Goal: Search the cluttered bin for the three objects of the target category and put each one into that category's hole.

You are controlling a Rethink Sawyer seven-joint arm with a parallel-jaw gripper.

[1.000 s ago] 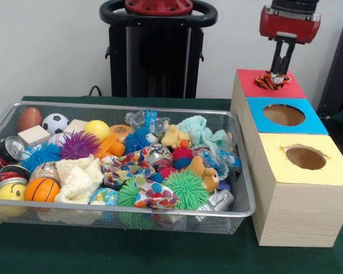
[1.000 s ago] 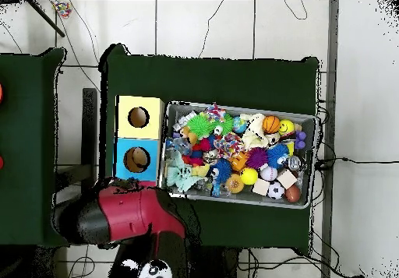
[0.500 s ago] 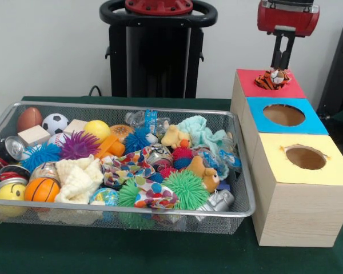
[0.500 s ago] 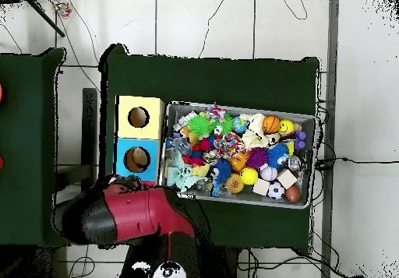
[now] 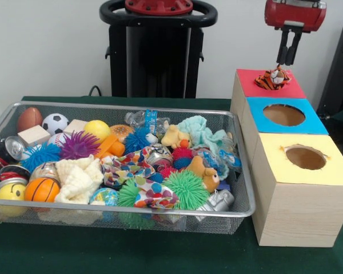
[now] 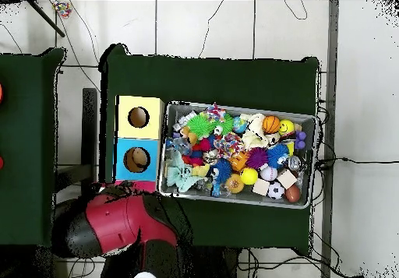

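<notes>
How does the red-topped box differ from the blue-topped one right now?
The red-topped box has a striped tiger toy sitting in its opening; the blue-topped box shows an open, unblocked round hole. The gripper hangs above the red one, not the blue. Both are wooden boxes side by side.

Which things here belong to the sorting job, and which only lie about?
Job:
tiger plush on the red box
gripper above it
wire bin
yellow plush

Lying about:
soccer ball
basketball
green spiky ball
</notes>
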